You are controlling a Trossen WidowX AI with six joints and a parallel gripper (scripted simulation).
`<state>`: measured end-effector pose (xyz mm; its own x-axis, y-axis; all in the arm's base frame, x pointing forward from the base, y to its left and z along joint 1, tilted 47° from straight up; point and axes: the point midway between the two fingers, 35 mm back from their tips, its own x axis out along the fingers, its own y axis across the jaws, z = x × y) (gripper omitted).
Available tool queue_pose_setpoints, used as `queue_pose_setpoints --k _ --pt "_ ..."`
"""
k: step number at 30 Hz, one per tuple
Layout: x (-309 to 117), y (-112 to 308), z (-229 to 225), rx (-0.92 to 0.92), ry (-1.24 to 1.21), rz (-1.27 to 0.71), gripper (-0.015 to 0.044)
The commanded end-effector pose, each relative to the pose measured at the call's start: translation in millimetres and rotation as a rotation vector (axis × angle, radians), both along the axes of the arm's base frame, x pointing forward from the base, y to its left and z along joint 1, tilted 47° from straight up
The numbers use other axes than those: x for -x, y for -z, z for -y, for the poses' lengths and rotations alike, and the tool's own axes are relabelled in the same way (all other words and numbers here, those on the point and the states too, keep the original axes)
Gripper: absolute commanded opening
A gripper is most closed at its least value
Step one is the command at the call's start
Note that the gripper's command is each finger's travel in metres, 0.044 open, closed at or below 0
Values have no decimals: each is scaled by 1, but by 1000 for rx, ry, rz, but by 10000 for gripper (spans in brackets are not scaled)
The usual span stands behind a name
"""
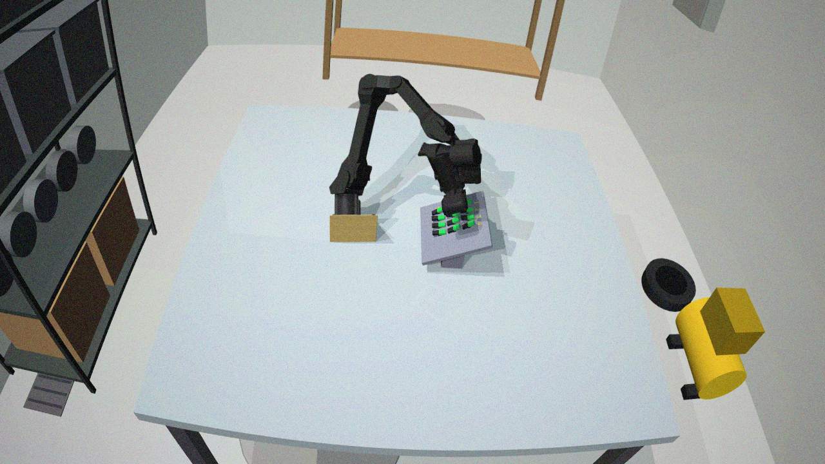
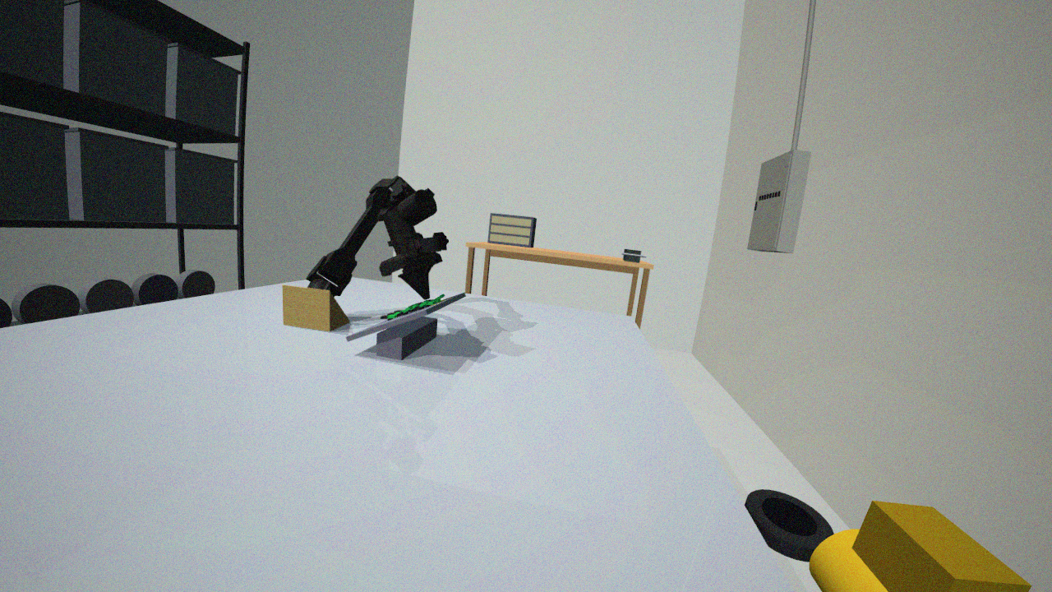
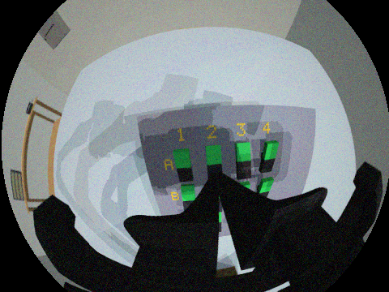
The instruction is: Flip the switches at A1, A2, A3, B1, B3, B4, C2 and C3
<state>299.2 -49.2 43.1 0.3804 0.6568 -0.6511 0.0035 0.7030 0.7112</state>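
Note:
The tilted grey switch panel (image 1: 456, 250) (image 3: 301, 134) carries green-and-black rocker switches in lettered rows and numbered columns. My gripper (image 2: 426, 296) (image 3: 216, 177) is shut and empty. In the wrist view its tips overlap the black end of switch A2 (image 3: 214, 155); whether they touch it I cannot tell. Switch A1 (image 3: 181, 158) is to the left, switch A3 (image 3: 243, 152) and switch A4 (image 3: 271, 151) to the right. Switch B1 (image 3: 188, 192) and switch B4 (image 3: 266, 185) show partly. The fingers hide B2, most of B3 and nearly all of row C. Which ends are raised is hard to tell.
The panel stands on a dark support block (image 2: 406, 338) on the pale blue table (image 1: 374, 346). A tan block (image 1: 353, 229) (image 2: 307, 307) is at the arm's base. A shelf rack, a tyre (image 1: 668, 284) and a yellow machine (image 1: 709, 352) are beyond the table.

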Motion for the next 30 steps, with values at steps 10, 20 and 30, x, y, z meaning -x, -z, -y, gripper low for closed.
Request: queue_pose_setpoints --k 10,20,30 --pt "0 0 -1 -7 4 -1 0" --pt "-1 1 -2 -7 4 -1 0" --pt "-1 2 -3 -7 4 -1 0"
